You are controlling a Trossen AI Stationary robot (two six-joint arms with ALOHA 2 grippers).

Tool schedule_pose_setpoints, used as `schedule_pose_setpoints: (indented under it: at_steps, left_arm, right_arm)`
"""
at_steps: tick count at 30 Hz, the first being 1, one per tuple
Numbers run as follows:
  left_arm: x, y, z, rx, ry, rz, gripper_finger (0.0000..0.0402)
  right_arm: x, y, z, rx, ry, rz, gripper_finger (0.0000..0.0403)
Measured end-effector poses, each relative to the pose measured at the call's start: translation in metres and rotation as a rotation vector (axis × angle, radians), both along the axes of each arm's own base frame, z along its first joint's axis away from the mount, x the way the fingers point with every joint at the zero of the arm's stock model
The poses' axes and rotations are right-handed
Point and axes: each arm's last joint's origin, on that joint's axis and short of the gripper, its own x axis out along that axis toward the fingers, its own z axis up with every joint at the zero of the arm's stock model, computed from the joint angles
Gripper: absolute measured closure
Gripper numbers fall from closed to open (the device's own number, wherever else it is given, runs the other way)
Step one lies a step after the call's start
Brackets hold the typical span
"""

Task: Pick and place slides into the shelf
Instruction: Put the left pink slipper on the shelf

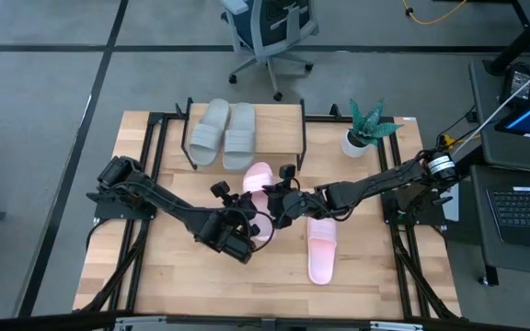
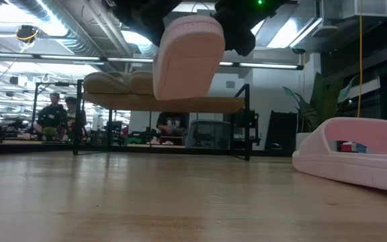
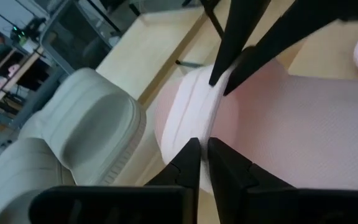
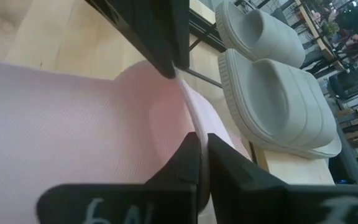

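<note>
A light pink slide [image 1: 258, 176] hangs in the air over the table's middle, just in front of the shelf [image 1: 279, 119]; the low view shows its sole [image 2: 187, 57] well above the table top. My left gripper [image 1: 252, 206] and my right gripper [image 1: 280, 197] are both shut on its strap from opposite sides. Two pale grey-green slides [image 1: 225, 133] lie side by side, soles down, on the shelf's left part. A second pink slide [image 1: 322, 248] lies sole down on the table, nearer the front and to the right. My left gripper pinches one edge of the pink slide's strap [image 3: 194, 127] between its two fingers [image 3: 185, 165], coming slanting down from the table's near left. The slide is lifted clear of the table. My right gripper pinches the strap's opposite edge [image 4: 193, 121] between its two fingers [image 4: 185, 162], coming slanting down from the table's right. The strap's thin edge runs into the gap between the fingers.
A potted plant [image 1: 366, 129] stands at the table's far right. The shelf's right part shows bare plank [image 2: 207, 104] beside the grey-green slides. Black frame rails [image 1: 155, 147] run along the table's edges. An office chair [image 1: 270, 32] and people stand beyond the table.
</note>
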Motion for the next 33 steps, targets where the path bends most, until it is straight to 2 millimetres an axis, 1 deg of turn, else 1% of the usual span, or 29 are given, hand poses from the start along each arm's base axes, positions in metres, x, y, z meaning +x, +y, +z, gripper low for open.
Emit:
schedule_pose_setpoints:
  at_steps: [6, 9, 15, 21, 24, 29, 33]
  left_arm:
    - [-0.002, -0.006, 0.000, 0.014, 0.001, -0.019, 0.0370]
    - [-0.004, -0.009, 0.000, 0.019, 0.013, -0.036, 0.0369]
    - [-0.010, -0.019, 0.000, 0.032, 0.033, -0.070, 0.0368]
    - [-0.024, -0.035, 0.001, 0.132, 0.066, -0.127, 0.0368]
    - [-0.033, -0.044, 0.003, 0.200, 0.045, -0.147, 0.0368]
    - [-0.050, -0.056, 0.004, 0.211, 0.001, -0.163, 0.0368]
    - [-0.063, -0.066, 0.005, 0.184, -0.058, -0.174, 0.0368]
  right_arm:
    - [0.000, 0.000, -0.001, 0.005, 0.011, 0.014, 0.0387]
    - [-0.001, 0.001, 0.001, 0.043, 0.006, 0.046, 0.0387]
    - [-0.010, 0.011, 0.013, 0.062, -0.025, 0.073, 0.0387]
    - [-0.027, 0.028, 0.036, 0.052, -0.089, 0.092, 0.0387]
    - [-0.038, 0.035, 0.051, 0.040, -0.135, 0.088, 0.0387]
    - [-0.052, 0.041, 0.069, -0.013, -0.203, 0.024, 0.0387]
    - [-0.055, 0.040, 0.078, -0.074, -0.248, -0.043, 0.0387]
